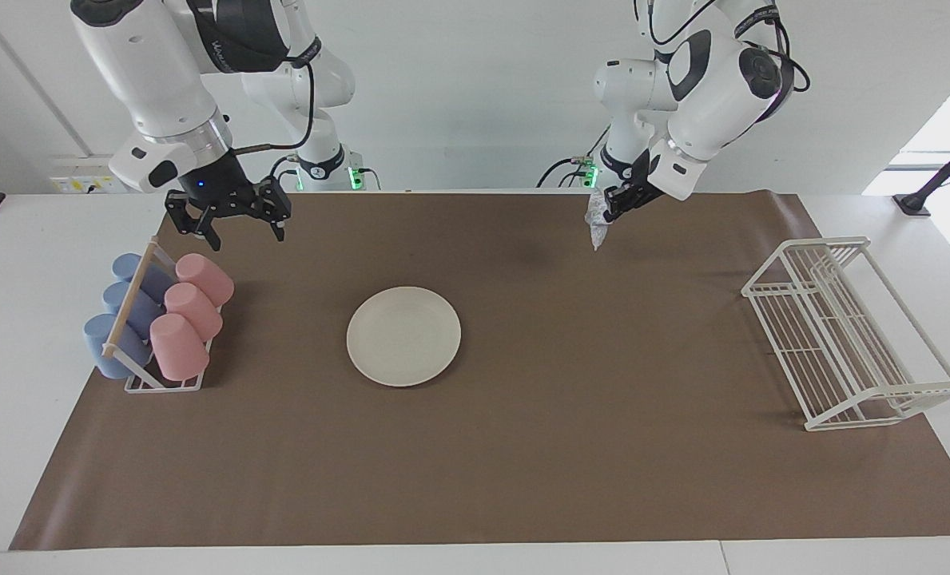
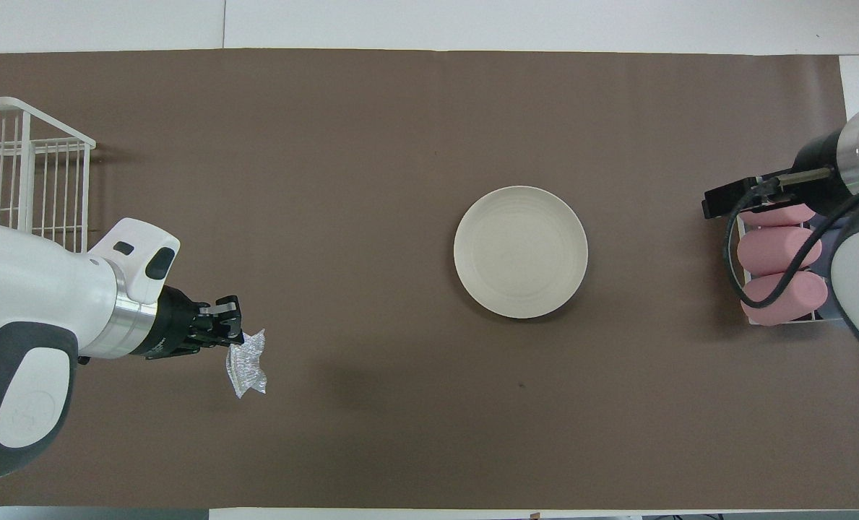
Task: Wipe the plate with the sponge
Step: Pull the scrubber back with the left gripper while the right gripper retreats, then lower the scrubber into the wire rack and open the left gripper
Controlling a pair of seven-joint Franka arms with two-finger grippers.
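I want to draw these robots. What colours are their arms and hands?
Both arms are glossy white with rounded dark grey patches and a silver ring at the wrist. Each hand, the left hand and the right hand, is black with two short fingers. Black cables loop along the arms.

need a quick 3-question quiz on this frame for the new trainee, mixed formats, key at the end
1. True or false: the small silvery mesh sponge is lying on the round cream-white plate.
2. Multiple choice: the right gripper is over
A. the plate
B. the brown mat, beside the rack of pink and blue cups
C. the white wire dish rack
3. Fill in: the sponge hangs from the ____ gripper, up in the air over the brown mat.

Key: 1. False, the plate is bare and the sponge is held clear of it. 2. B, with its fingers spread and nothing between them. 3. Left.
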